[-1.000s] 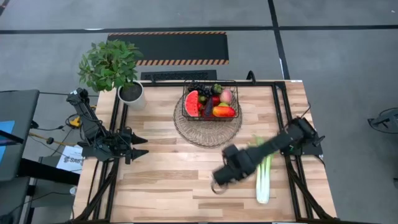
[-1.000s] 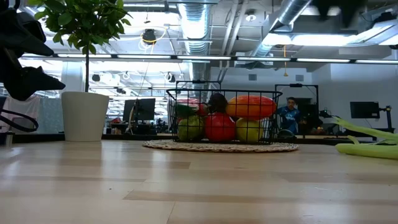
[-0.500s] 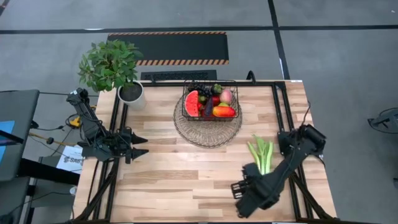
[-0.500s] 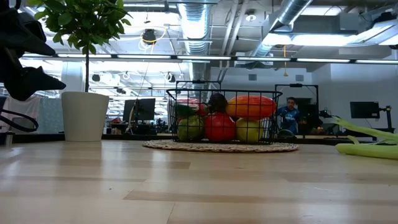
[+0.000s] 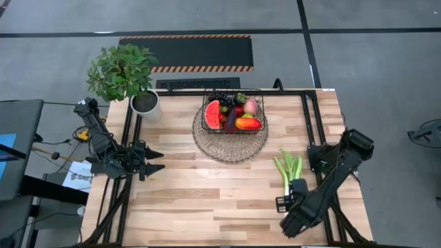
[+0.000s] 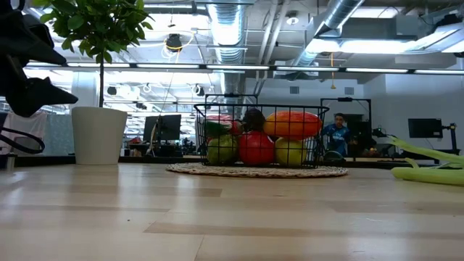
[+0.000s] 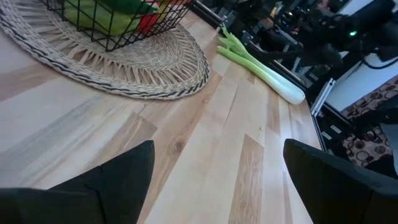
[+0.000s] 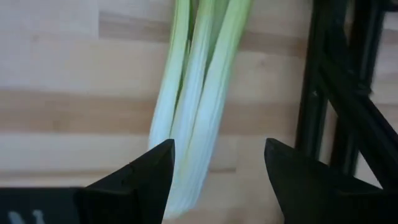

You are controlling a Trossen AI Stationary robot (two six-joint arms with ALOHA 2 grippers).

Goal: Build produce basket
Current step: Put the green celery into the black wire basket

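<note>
I see leek (image 8: 193, 112) flat on table (image 5: 207, 186), right of basket (image 5: 233, 112), under my right gripper (image 8: 217, 168); jaws parted, holding nothing. Left gripper (image 5: 155, 161) left of basket, jaws wide.

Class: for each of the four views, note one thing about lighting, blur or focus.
High view: even light, soft shadows, basket sharp. Low view: bright ceiling strips glare. Left wrist view: own fingers loom dark and soft. Right wrist view: leek looks blurred.
</note>
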